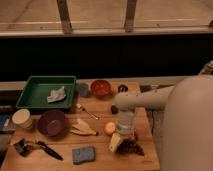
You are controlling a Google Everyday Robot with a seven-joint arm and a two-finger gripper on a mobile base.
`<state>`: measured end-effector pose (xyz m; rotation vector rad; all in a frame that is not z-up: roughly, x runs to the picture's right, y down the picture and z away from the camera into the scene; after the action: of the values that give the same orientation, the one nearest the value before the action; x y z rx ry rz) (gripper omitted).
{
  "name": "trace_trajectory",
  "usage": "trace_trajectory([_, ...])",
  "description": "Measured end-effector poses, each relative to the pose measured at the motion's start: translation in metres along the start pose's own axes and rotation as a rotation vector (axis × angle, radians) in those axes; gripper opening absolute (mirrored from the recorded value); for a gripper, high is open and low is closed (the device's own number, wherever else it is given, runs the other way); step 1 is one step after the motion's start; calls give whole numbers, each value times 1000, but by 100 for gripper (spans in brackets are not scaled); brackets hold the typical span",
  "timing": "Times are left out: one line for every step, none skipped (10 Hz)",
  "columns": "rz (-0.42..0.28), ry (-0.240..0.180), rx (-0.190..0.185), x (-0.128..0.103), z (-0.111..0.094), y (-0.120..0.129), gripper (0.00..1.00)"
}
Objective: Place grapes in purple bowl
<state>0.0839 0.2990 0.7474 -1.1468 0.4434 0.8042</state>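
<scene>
The grapes (pixel 131 147) lie as a dark lumpy bunch on the wooden table near its front right corner. The purple bowl (pixel 51 123) stands at the left of the table, far from the grapes. My gripper (pixel 123 141) hangs from the white arm (pixel 145 100) that reaches in from the right, and it is down at the table right over the left side of the grapes. A pale finger (pixel 115 142) shows beside the bunch.
A green tray (pixel 32 95) with a crumpled cloth (pixel 56 94) at back left. An orange bowl (pixel 100 88), a cream cup (pixel 22 119), a banana (pixel 82 129), an orange fruit (pixel 109 128), a blue sponge (pixel 83 154), a fork (pixel 86 111), a black brush (pixel 35 147).
</scene>
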Motion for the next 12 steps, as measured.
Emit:
trace_trajectory([9, 18, 1, -1, 6, -3, 79])
trace_trajectory([20, 30, -1, 0, 11, -5, 79])
trace_trajectory([31, 39, -7, 1, 16, -6, 79])
trace_trajectory([31, 38, -4, 1, 15, -6, 78])
trace_trajectory([30, 39, -2, 1, 13, -8, 72])
trace_trajectory([29, 40, -2, 2, 11, -8, 62])
trace_trajectory([30, 42, -3, 2, 10, -8, 51])
trace_trajectory([31, 40, -4, 3, 10, -8, 41])
trace_trajectory([26, 32, -5, 3, 11, -4, 29])
trace_trajectory([20, 22, -8, 6, 14, 0, 20])
trace_trajectory([19, 13, -12, 10, 16, 5, 11])
trace_trajectory([16, 5, -15, 10, 16, 9, 3])
